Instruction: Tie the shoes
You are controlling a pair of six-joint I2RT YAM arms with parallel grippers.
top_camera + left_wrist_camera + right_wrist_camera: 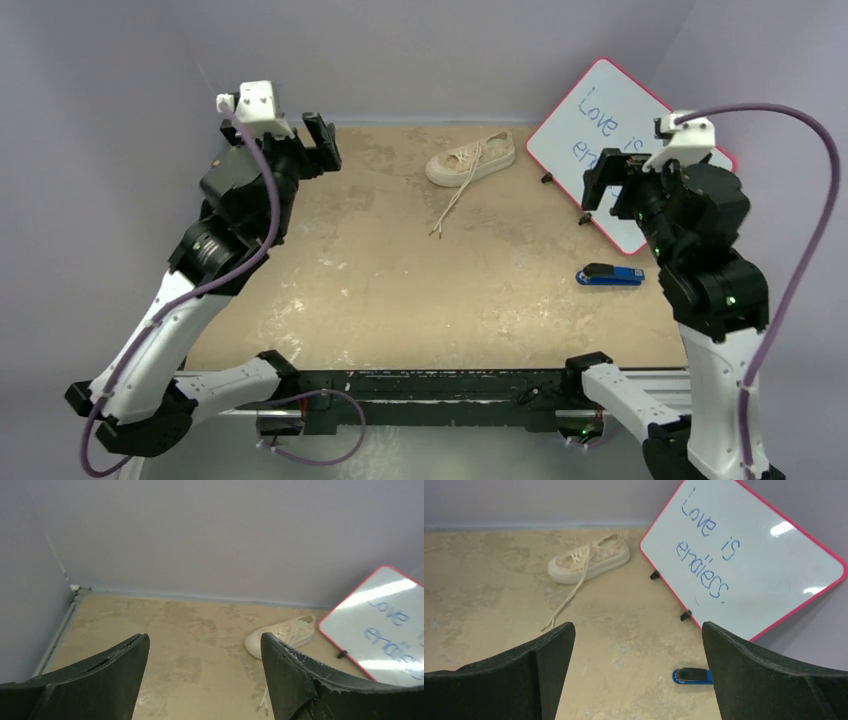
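Observation:
One cream low-top shoe (pixel 472 157) lies at the back middle of the table, toe to the left. Its loose laces (pixel 452 203) trail toward the front, ends together on the board. The left wrist view catches the shoe (pixel 282 633) beyond the right finger, and the right wrist view has it (pixel 589 560) at upper left. My left gripper (pixel 322 143) hangs raised at the back left, open and empty, well left of the shoe. Raised at the right, in front of the whiteboard, my right gripper (pixel 608 186) is open wide, holding nothing.
A pink-framed whiteboard (pixel 628 135) with blue writing leans at the back right on small black feet. A blue-and-black stapler (pixel 609 275) lies on the right side of the tan board (pixel 400 290). Grey walls enclose the back and sides.

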